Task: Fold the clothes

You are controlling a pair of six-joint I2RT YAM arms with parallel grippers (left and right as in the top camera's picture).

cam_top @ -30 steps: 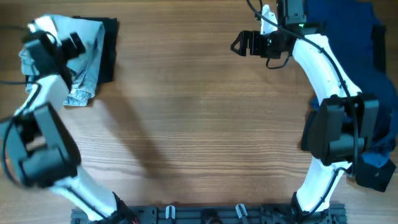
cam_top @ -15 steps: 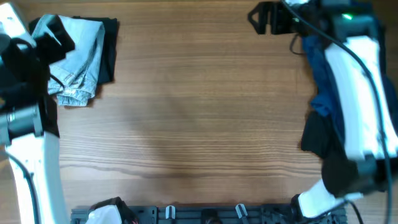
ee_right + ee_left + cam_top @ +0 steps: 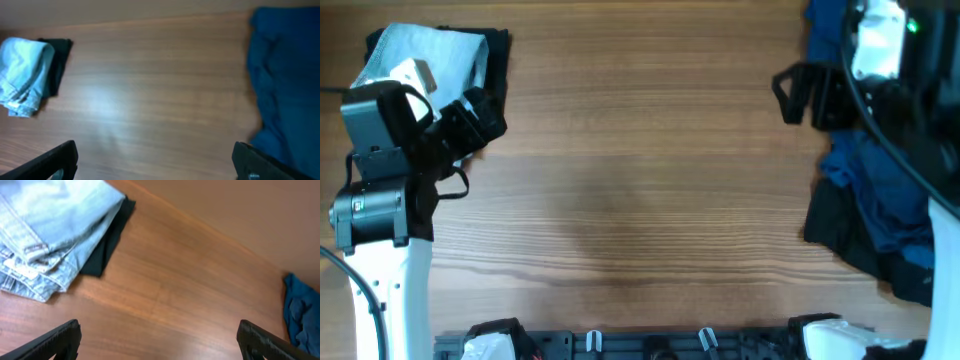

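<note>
Since the earlier frames, the left gripper [image 3: 483,115] has swung in from the table's left edge. It now hangs over the near right corner of the folded pale blue washed-denim shorts [image 3: 425,48]. The right gripper [image 3: 790,95] has risen from the far edge to just beside the crumpled dark navy garment heap [image 3: 875,180]. Both sets of jaws stand wide apart, holding nothing. The shorts lie on a flat black garment [image 3: 498,55] at the far left corner. A second black garment [image 3: 830,228] adjoins the navy heap at the right edge. Open wooden table [image 3: 640,200] runs between the two piles.
</note>
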